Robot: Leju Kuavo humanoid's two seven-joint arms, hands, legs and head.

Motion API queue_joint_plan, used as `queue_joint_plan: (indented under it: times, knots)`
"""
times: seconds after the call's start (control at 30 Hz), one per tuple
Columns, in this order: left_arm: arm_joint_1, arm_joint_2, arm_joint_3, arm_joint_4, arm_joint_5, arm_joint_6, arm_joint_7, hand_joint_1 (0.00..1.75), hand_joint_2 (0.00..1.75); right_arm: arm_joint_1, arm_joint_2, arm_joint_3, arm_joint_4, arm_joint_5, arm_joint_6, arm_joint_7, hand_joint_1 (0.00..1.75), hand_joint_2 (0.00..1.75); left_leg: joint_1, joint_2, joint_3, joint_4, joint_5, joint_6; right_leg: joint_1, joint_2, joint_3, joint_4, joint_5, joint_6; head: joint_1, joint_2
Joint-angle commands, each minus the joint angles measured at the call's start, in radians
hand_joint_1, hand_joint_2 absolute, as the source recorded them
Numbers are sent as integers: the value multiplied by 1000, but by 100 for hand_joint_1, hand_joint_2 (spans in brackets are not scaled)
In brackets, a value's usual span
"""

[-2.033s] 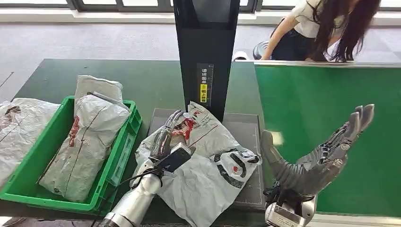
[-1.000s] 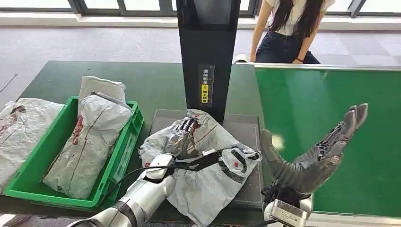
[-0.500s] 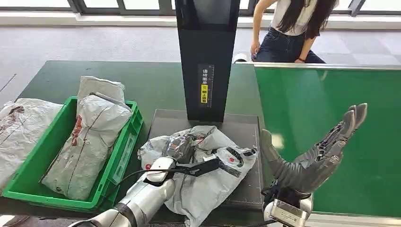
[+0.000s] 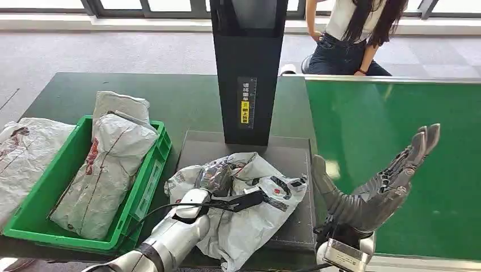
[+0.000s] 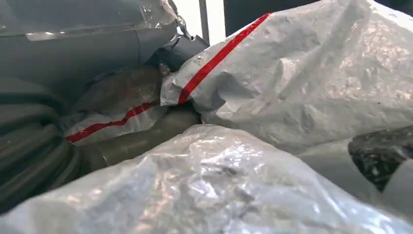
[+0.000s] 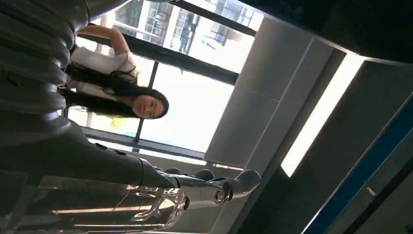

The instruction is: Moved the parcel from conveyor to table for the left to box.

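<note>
**Left hand gripping crumpled parcel on the grey mat**

Gripping the parcel (image 4: pixel 249 209) with the left hand (image 4: pixel 214 178), fingers curling into the crumpled white plastic near its upper left part. Lying on the grey mat (image 4: pixel 295 156) in front of the black scanner stand (image 4: pixel 247 68), with the parcel's near edge hanging over the mat's front border. Reaching in from below, silver left forearm crossing over the parcel's lower left part, a black cable running along the wrist. In the left wrist view, pressing close against wrinkled white plastic with a red stripe, the parcel (image 5: pixel 292 87) bunching around the grey thumb and fingers (image 5: pixel 141 141).

Holding the right hand (image 4: pixel 377 190) up over the edge of the green conveyor (image 4: pixel 397 113), empty, fingers stretching straight and pointing up and away, thumb standing apart toward the mat. In the right wrist view, showing the right hand (image 6: pixel 146 175) against windows and ceiling, fingers extending with nothing between them.

Sitting to the left on the dark green table (image 4: pixel 181 96): a green crate (image 4: pixel 150 170) carrying two more white parcels, one leaning on the other. Lying just beside the crate, at the far left, another white bag (image 4: pixel 22 153). Sitting beyond the conveyor, a person (image 4: pixel 354 34) in a white top and dark jeans.
</note>
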Motion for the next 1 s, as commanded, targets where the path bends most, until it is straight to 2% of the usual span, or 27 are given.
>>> queue_joint_plan:
  times: [0.03, 0.57, 0.67, 0.77, 0.8, 0.83, 0.87, 0.9, 1.0]
  knots:
    - [2, 19, 20, 63, -3, -21, 6, 175, 175, -21, 29, -52, 54, 1, 0, -3, 0, 175, 0, 3, 0, -3, 2, 1, 0, 2, 0, -3, 3, 0, 0, 0]
    - [11, 23, 39, 55, -21, -9, 17, 175, 175, -17, 23, -44, 60, -4, 0, -3, 0, 175, 0, 3, 0, -4, 3, 1, 0, 3, -1, -4, 3, 0, 0, 0]
    - [18, 23, 49, 23, -43, 77, 9, 175, 175, -13, 26, -50, 51, 3, 0, -3, 0, 175, 0, 3, 1, -2, 1, 0, 0, 2, 0, -2, 1, 0, 0, 0]
    - [28, 20, 75, -62, -51, 264, -18, 175, 175, 3, 27, -55, 36, 13, 0, -3, 0, 175, 0, 2, 0, -2, 1, 0, 0, 2, -1, -2, 2, 0, 0, 0]
    - [261, -48, 296, -565, -33, 280, -320, 175, 175, 29, 29, -60, 26, 11, 0, -3, 0, 175, 0, 2, -1, -2, 2, 0, 0, 1, -2, -2, 2, 0, 0, 0]
    - [264, -48, 288, -908, -24, 280, -327, 175, 175, 38, 29, -58, 18, 10, 0, -3, 0, 175, 0, 2, -1, -3, 2, 0, 0, 1, -2, -3, 3, -1, 0, 0]
    - [270, -48, 276, -956, 18, 280, -341, 175, 175, 41, 29, -58, 15, 11, 0, -3, 0, 175, 0, 1, -6, 1, 0, 1, 0, 1, -7, 1, 1, 0, 0, 0]
    - [271, -48, 339, -1147, 142, 280, -406, 175, 175, 53, 41, -74, 4, 23, 0, -3, 0, 175, 0, 1, -9, 2, 1, 1, 0, 0, -10, 2, 1, 0, 0, 0]
    - [202, -48, 433, -1095, 206, 280, -448, 175, 175, 65, 43, -79, -8, 25, 0, -3, 0, 175, 2, 3, -10, 3, 0, 0, 2, 4, -12, 1, 1, -1, 1, 0]
